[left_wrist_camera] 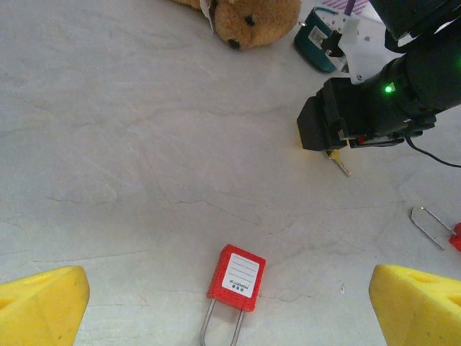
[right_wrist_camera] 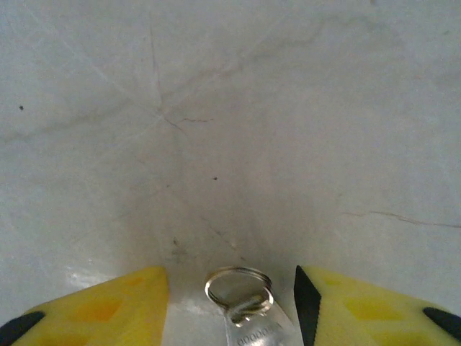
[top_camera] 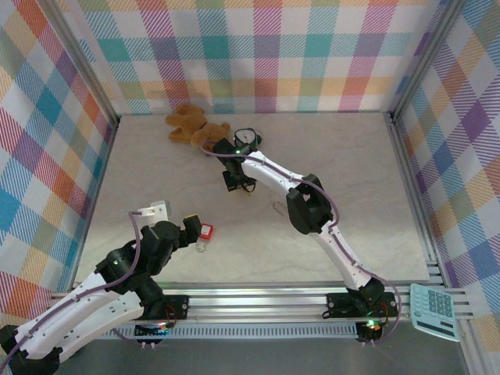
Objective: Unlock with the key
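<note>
The key (right_wrist_camera: 248,317), silvery with a split ring (right_wrist_camera: 240,287) on its head, lies on the table between the yellow fingers (right_wrist_camera: 97,306) of my right gripper (right_wrist_camera: 230,280). The jaws stand apart, with a gap on each side of the ring. From above, the right gripper (top_camera: 238,186) points down at mid-table. In the left wrist view the key's tip (left_wrist_camera: 340,164) pokes out under it. A red padlock (left_wrist_camera: 236,277) with a white label lies flat, shackle toward me, between the wide-open fingers (left_wrist_camera: 43,306) of my left gripper (left_wrist_camera: 229,282). From above, the padlock (top_camera: 206,231) lies just right of the left gripper (top_camera: 194,231).
A brown teddy bear (top_camera: 187,125) and a teal round device (top_camera: 247,139) lie at the back of the table. The shackle (left_wrist_camera: 428,225) of a second red padlock (left_wrist_camera: 457,236) shows at the right. A calculator (top_camera: 435,311) rests off the table's near right corner.
</note>
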Motion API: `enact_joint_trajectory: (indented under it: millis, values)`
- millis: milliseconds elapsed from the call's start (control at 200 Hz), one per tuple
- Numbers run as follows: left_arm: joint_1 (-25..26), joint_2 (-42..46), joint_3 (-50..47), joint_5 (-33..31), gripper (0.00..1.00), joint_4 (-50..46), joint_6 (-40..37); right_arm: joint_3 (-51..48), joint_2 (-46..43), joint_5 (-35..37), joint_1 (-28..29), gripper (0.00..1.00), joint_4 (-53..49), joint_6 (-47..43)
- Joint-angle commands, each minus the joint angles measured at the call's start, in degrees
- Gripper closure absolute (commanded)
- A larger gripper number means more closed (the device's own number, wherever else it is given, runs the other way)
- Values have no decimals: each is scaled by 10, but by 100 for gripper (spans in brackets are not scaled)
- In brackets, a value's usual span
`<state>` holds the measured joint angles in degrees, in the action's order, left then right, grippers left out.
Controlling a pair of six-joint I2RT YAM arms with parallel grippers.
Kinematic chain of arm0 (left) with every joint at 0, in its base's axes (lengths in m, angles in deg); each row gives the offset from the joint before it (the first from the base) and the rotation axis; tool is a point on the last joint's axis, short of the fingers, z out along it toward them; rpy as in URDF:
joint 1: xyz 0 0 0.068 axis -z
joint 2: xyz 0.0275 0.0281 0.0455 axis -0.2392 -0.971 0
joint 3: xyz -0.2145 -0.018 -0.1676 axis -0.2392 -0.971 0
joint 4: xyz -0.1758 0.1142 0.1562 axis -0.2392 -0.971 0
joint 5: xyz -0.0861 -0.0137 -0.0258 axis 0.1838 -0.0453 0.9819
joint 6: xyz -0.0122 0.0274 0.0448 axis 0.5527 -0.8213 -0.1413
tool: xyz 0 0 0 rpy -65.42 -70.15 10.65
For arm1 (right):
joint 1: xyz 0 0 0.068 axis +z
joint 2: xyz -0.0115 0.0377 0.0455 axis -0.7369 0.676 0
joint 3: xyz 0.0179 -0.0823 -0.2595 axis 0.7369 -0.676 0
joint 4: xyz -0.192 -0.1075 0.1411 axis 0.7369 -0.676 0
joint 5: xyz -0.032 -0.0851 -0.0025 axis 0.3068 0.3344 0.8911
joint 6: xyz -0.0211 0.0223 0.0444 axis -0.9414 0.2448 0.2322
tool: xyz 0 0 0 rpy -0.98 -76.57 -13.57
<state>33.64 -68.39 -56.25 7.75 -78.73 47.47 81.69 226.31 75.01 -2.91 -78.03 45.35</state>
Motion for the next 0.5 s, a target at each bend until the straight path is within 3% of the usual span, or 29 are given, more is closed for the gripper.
enact_joint_trajectory:
  millis: [0, 150, 495]
  values:
    - [-6, 6, 21, -13, 1, -10, -11, 14, 11, 12, -7, 53, -47, -2]
    - [-6, 0, 17, -3, 2, 8, -9, -23, -9, 13, -18, 68, -11, 8]
    - [-6, -35, 26, 17, 3, 32, -5, -123, -74, 19, -52, 73, 7, 59]
